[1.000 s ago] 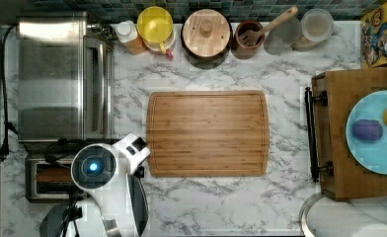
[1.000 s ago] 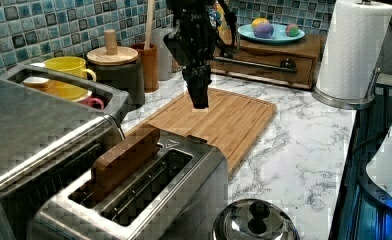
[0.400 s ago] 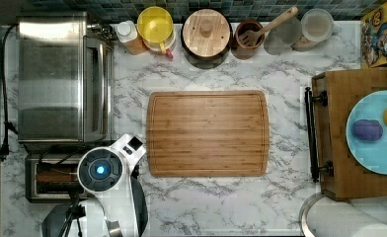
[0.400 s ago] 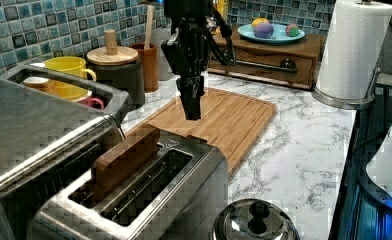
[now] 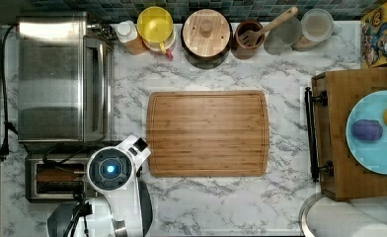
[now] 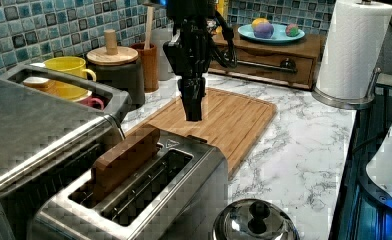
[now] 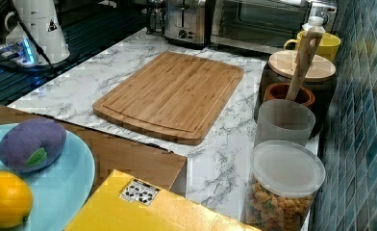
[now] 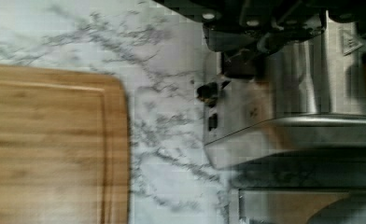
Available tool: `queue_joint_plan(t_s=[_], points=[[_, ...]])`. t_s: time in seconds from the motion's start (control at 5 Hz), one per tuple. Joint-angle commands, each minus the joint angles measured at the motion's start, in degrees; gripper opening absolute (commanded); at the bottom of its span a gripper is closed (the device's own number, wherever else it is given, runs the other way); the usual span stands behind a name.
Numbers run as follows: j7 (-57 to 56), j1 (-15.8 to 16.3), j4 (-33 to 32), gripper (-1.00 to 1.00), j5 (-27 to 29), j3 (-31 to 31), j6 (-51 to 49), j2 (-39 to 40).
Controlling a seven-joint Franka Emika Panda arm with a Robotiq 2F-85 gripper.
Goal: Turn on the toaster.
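Note:
The toaster [image 6: 154, 195] is a small brushed-steel box at the counter's near end in the left view, with a brown slice [image 6: 126, 160] standing in one slot. It lies partly under my arm's wrist [image 5: 111, 169] in the top view, and the right view has the toaster [image 7: 184, 19] at the far end. In the wrist view its end face [image 8: 265, 98] carries a black knob [image 8: 207, 91]. My gripper [image 6: 193, 115] hangs point-down, shut and holding nothing, just above and beyond the toaster's end, beside the cutting board's corner.
A bamboo cutting board [image 5: 209, 133] lies mid-counter. The large toaster oven [image 5: 58, 74] stands beside the toaster, and a steel kettle lid [image 6: 254, 225] sits close in front. Mugs, a lidded canister [image 5: 206, 32] and jars line the back wall. A paper towel roll [image 6: 351, 45] stands by a wooden tray [image 5: 339, 138].
The gripper has stayed at about the same height and place; in the top view the wrist has slid a little to the right. Nothing else moved.

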Motion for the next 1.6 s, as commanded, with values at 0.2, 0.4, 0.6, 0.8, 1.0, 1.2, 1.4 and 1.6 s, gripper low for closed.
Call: queue_joint_plan(t_s=[0.2,0.4,0.6,0.8,1.0,1.2,1.4,1.6], points=[[-7.04,2.18,0.06,-1.0,4.15,0.93,0.01,-0.96],[-2.86,1.14,0.51,-1.0,0.93,2.51,2.26,0.94],[0.86,0.34,1.48,-1.0,-1.86,2.82,3.54,3.37],[2.92,-0.47,3.61,-1.0,-2.7,2.69,1.02,7.07],[7.05,-1.15,4.04,-1.0,-6.84,3.83,1.7,11.8],[8.79,-1.38,2.29,-1.0,-7.26,1.94,1.7,14.93],[8.32,-1.52,-1.82,-1.0,-5.7,0.35,3.67,17.08],[5.32,-1.8,-9.89,-1.0,-4.02,-0.16,8.85,16.04]])
